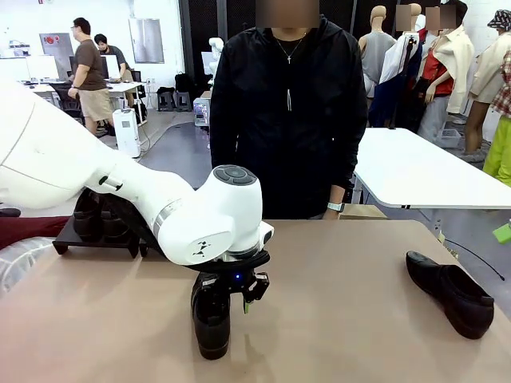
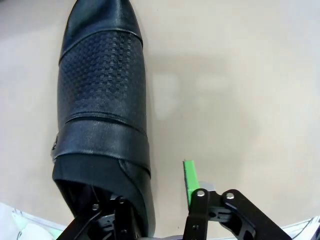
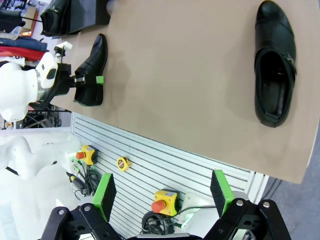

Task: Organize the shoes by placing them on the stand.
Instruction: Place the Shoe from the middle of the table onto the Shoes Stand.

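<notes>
A glossy black shoe [image 1: 211,319] [image 2: 102,100] [image 3: 92,70] stands on the tan table near the front, heel toward the front edge. My left gripper [image 1: 233,297] [image 2: 157,185] [image 3: 80,80] is down at its heel end. One finger sits inside the opening and the green-padded finger [image 2: 189,175] is outside the side wall, a gap away from the leather. A second shoe [image 1: 451,291] [image 3: 274,65] lies alone at the right. The black stand [image 1: 96,239] [image 3: 85,15] at the far left carries shoes [image 1: 89,214]. My right gripper [image 3: 162,192] hangs open beyond the table's front edge.
A person [image 1: 287,104] in a black jacket stands at the far side of the table [image 1: 351,319]. A dark red cloth [image 1: 24,227] lies left of the stand. Bare tabletop spans the gap between the two loose shoes.
</notes>
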Available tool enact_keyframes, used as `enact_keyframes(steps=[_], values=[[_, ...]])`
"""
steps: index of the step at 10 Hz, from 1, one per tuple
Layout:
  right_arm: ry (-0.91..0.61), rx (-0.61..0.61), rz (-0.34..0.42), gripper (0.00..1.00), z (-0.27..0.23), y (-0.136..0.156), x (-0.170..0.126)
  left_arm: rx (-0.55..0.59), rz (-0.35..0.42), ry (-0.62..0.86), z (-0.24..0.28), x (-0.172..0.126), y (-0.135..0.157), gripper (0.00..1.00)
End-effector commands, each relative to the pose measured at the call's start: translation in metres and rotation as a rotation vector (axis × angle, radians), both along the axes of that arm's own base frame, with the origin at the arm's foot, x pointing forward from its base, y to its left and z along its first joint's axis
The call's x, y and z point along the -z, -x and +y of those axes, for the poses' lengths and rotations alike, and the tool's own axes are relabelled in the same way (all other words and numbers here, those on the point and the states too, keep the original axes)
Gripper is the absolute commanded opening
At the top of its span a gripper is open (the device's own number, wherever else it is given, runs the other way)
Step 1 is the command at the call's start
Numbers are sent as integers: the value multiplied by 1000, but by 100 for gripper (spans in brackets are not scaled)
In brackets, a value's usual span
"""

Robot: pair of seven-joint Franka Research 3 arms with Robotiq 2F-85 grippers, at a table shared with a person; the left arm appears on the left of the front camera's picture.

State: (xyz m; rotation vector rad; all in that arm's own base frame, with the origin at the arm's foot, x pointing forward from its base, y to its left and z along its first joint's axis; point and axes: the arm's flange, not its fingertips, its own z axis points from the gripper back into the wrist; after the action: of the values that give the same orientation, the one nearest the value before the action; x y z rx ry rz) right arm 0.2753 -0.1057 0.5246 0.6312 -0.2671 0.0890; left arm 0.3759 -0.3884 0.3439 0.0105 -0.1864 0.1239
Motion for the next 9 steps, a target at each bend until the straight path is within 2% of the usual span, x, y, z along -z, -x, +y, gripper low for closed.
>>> enact_keyframes(steps=[1, 6, 7, 8, 9], values=[[-8, -24, -15, 100, -3, 0, 0, -11, -54, -23, 5, -7, 10, 0], [-8, -24, -15, 100, -3, 0, 0, 7, -40, -34, 6, -14, 16, 0], [-8, -24, -15, 100, -3, 0, 0, 19, -39, -10, 7, -23, 20, 0], [-8, -24, -15, 100, -3, 0, 0, 48, -52, 11, 11, -46, 33, 0], [-8, -24, -15, 100, -3, 0, 0, 153, -72, -11, 17, -77, 58, 0]])
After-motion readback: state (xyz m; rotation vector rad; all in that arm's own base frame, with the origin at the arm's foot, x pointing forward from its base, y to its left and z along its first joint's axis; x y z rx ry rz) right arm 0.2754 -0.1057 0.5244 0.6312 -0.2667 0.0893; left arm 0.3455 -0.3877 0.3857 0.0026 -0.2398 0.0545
